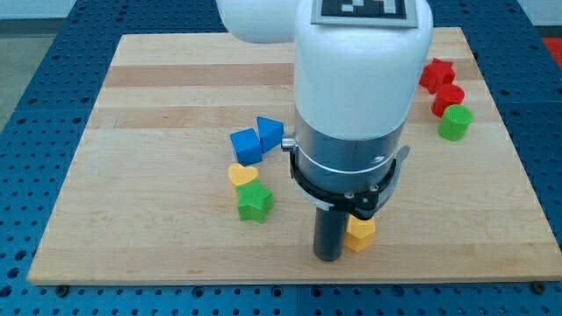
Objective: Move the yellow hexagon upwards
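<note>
The yellow hexagon [361, 233] lies near the view's bottom edge of the wooden board [158, 96], partly hidden behind my arm. My rod comes down just left of it, and my tip [328, 257] touches or nearly touches its left side. A yellow heart-shaped block [243, 175] sits left of centre, with a green star [255, 203] right below it. Two blue blocks lie above them: a blue cube-like block [245, 145] and a blue triangular block [269, 132].
At the view's upper right lie a red star [436, 74], a red rounded block [448, 97] and a green rounded block [455, 122]. The arm's big white body [360, 79] hides the board's middle. The board's bottom edge runs just below my tip.
</note>
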Robot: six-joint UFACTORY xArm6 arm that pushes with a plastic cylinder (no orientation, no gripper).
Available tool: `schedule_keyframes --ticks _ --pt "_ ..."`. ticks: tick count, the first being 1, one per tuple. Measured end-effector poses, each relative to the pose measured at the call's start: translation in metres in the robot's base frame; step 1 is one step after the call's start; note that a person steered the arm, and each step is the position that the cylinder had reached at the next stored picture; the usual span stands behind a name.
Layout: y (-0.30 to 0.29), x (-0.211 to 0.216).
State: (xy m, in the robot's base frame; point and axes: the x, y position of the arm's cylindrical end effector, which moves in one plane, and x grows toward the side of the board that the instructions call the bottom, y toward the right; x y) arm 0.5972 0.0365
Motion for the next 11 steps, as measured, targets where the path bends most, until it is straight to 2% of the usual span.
schedule_keyframes --ticks 1,2,3,4,5,6,9,10,11 --pt "0.025 0.005" --pt "0.105 -0.021" --pt "0.119 -0.091" --pt "0.119 -0.103" --pt "0.123 -0.060" --pt "0.136 0.019" --pt "0.026 0.021" --pt "0.050 -0.038" --pt "0.059 -0.117"
